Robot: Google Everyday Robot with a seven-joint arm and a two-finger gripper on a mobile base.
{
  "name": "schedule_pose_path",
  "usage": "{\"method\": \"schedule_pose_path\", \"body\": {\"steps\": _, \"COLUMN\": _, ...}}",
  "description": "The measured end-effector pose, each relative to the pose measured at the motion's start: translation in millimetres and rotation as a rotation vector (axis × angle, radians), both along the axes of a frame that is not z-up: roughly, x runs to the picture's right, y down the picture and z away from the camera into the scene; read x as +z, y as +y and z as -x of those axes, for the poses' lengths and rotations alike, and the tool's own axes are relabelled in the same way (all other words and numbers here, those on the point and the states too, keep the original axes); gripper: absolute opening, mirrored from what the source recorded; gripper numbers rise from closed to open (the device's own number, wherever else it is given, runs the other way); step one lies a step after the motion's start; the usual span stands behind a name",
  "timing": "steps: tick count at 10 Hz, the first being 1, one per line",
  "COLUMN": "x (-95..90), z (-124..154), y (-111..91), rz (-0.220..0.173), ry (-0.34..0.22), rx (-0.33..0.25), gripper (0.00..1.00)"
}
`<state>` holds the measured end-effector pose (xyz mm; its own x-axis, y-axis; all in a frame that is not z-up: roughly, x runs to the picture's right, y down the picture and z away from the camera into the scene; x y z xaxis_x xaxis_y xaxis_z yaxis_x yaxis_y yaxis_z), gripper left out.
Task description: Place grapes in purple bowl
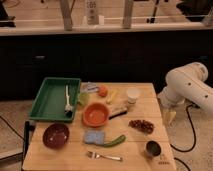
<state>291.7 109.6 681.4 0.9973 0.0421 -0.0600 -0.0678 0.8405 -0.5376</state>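
Leftmost, a green tray [40, 102] fills the back-left part of the wooden table [142, 107], and the purple bowl [56, 135] sits just in front of it, near the front-left corner, upright. Toward the middle stands an orange bowl [95, 115], with a blue sponge [93, 137] and a fork [105, 156] in front of it. Further right, the grapes [141, 125] lie flat on the table close to its right edge, well apart from the purple bowl, with the orange bowl and sponge between the two. A steel cup [153, 148] stands just in front of the grapes at the front-right corner. Bare wood lies behind the grapes, up to a white cup [132, 95]. The gripper [170, 116] hangs just beyond the table's right edge, beside the grapes but apart from them, its fingers spread and pointing down, holding and touching nothing. Its white arm [189, 86] bends above it, reaching in from the right.
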Motion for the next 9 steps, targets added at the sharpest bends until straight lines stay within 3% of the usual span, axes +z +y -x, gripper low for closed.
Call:
{"method": "schedule_pose_path", "body": {"steps": 2, "x": 2.2, "z": 1, "y": 3, "rz": 0.0, "ry": -0.003, "rx": -0.006, "gripper": 0.8}}
{"method": "schedule_pose_path", "body": {"steps": 6, "x": 34.1, "z": 16, "y": 39, "rz": 0.007, "ry": -0.034, "rx": -0.045, "gripper": 0.8}}
{"method": "schedule_pose_path", "body": {"steps": 9, "x": 43.1, "z": 20, "y": 54, "rz": 0.005, "ry": -0.052, "rx": -0.057, "gripper": 0.8}}
